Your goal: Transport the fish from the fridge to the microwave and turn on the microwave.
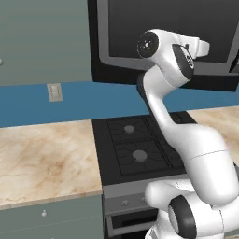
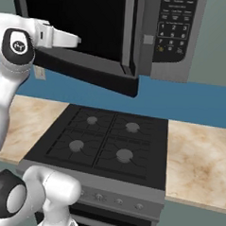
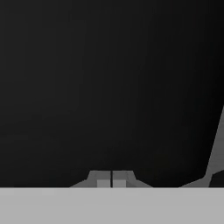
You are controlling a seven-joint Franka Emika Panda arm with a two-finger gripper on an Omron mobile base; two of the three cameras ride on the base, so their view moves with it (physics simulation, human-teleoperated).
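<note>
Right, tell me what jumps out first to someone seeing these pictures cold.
The white arm dominates, rising over the black gas stove with its hand up against the dark window door of the microwave mounted above. In the hand view the gripper is shut with nothing between its tips, facing dark glass. Pale marble counters flank the stove under a blue backsplash.
</note>
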